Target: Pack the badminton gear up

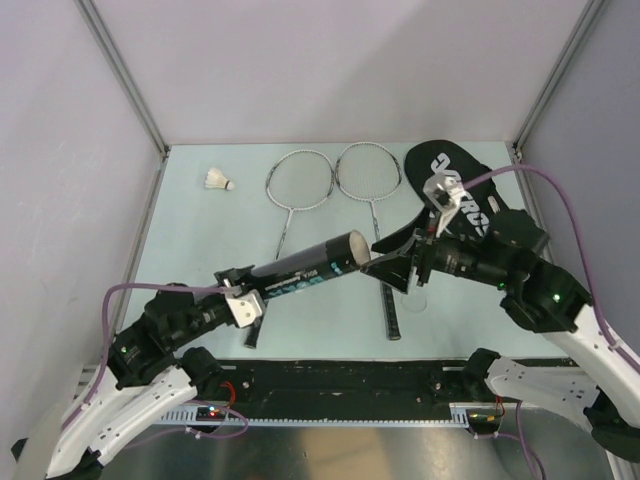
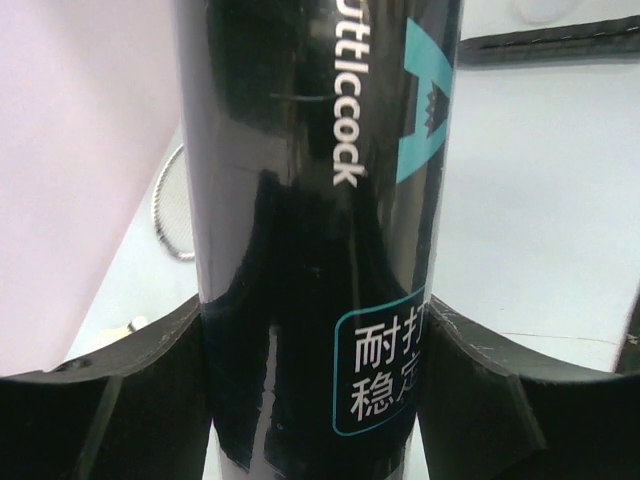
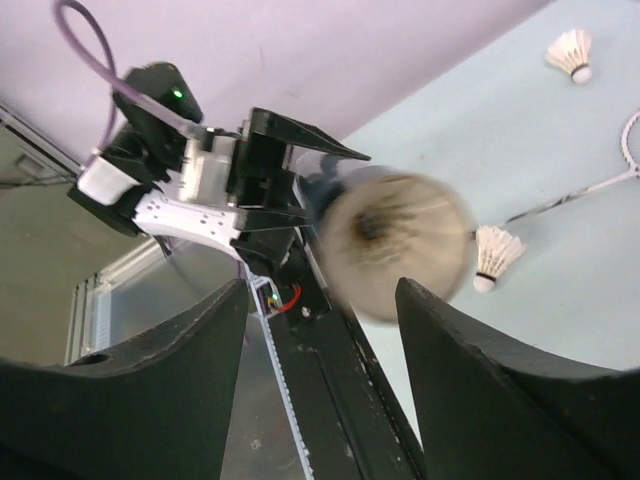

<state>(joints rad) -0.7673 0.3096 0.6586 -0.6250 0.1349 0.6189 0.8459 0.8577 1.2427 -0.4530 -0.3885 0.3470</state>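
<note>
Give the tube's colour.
The tube is glossy black with white and teal print, best in left wrist view.

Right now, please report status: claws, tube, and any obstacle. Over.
Left claw shut on tube, tilted above table. Right claw open, empty, at tube mouth. Shuttlecock loose far left. Nothing seen blocking.

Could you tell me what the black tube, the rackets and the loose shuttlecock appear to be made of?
The black tube looks like glossy laminated card or plastic: it shows reflections and printed lettering. The rackets have thin silvery frames, probably metal. The shuttlecock has a white skirt on a rounded white base; feather or plastic is unclear.
</note>
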